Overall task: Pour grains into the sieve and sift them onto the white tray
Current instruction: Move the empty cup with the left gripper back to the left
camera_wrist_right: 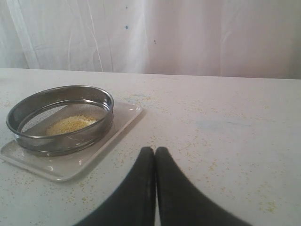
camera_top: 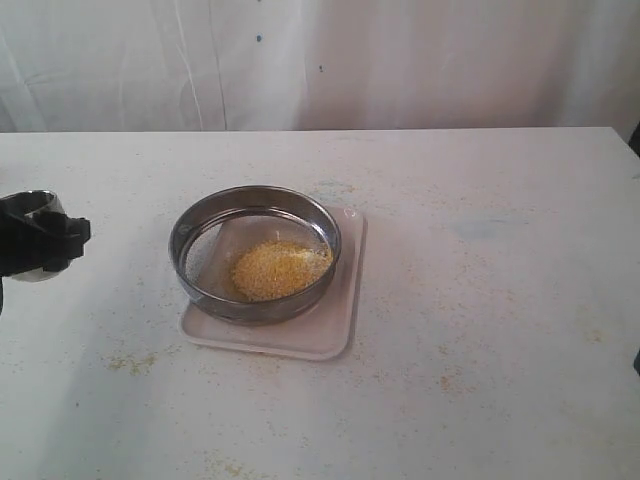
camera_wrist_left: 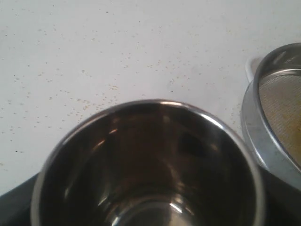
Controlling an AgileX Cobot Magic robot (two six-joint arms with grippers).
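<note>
The sieve [camera_top: 205, 255] with grains [camera_top: 278, 270] sits mid-frame on the white tray [camera_top: 320, 335]. At the left edge, well apart, the left end effector [camera_top: 55, 235] grips a steel cup [camera_wrist_left: 150, 165]. The right end effector [camera_wrist_right: 155, 153] is closed and empty.

Counting what is sitting out

The table [camera_top: 500, 300] is bearing one sieve [camera_top: 255, 310], one white tray [camera_top: 300, 342] and one heap of grains [camera_top: 278, 268]; one steel cup [camera_wrist_left: 150, 165] is showing, and two grippers, the left gripper [camera_top: 42, 240] and the right gripper [camera_wrist_right: 155, 160].

Left gripper [camera_top: 45, 240] low at far left, fingers [camera_top: 72, 232] around steel cup [camera_wrist_left: 150, 160], right gripper [camera_wrist_right: 155, 150] fingers [camera_wrist_right: 141, 188] pressed together
</note>
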